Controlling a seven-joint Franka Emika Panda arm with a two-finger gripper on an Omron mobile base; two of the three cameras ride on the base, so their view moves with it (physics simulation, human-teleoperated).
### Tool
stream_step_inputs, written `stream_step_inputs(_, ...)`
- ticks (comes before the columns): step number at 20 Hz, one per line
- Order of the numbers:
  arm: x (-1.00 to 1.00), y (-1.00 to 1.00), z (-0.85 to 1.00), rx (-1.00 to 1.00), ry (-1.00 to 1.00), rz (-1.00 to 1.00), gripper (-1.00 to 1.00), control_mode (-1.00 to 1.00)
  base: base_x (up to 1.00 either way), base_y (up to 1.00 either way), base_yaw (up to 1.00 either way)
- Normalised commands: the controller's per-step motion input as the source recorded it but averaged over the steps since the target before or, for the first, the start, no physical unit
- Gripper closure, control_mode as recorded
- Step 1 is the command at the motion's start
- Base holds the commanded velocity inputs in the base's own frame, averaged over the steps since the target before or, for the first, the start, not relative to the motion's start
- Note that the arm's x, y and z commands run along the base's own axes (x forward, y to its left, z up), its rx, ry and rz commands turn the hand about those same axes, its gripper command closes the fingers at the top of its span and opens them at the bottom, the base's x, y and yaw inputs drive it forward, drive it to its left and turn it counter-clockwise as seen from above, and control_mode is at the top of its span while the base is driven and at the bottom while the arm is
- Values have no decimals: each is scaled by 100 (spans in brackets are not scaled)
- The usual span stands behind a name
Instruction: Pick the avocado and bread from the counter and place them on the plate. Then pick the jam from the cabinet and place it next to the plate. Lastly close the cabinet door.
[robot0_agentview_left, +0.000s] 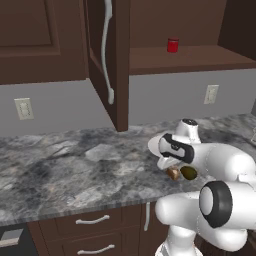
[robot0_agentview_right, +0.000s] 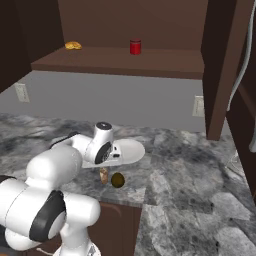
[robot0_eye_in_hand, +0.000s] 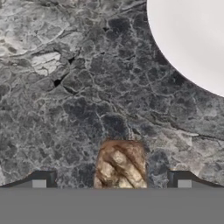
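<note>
Grey marble counter (robot0_agentview_left: 75, 165) under your arm: plate (robot0_agentview_right: 131, 150) sits bare, bread (robot0_eye_in_hand: 120, 164) and avocado (robot0_agentview_right: 118, 180) just beside it near the counter edge. Your gripper (robot0_eye_in_hand: 111, 179) hangs wide open over the bread, holding nothing. Jam (robot0_agentview_right: 135, 47) is up in the cabinet (robot0_agentview_right: 150, 60), door (robot0_agentview_left: 107, 60) open.

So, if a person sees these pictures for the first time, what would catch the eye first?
Probably the white arm bent low over the marble counter, its open gripper poised above the bread. The bread lies beside the dark avocado near the counter's front edge, with the bare white plate just behind them. Higher up, the red jam jar stands out on the shelf of the cabinet, whose door hangs open.
</note>
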Motion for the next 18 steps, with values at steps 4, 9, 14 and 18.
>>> stream_step_inputs(4,8,-5,-24,0,0,3,-100,-100,0,0,0)
stream_step_inputs(9,6,-2,-21,0,0,3,-100,-100,0,0,0)
stream_step_inputs(14,3,0,-20,0,0,2,-100,-100,0,0,0)
stream_step_inputs(18,3,0,-19,-1,2,2,100,-100,0,0,0)
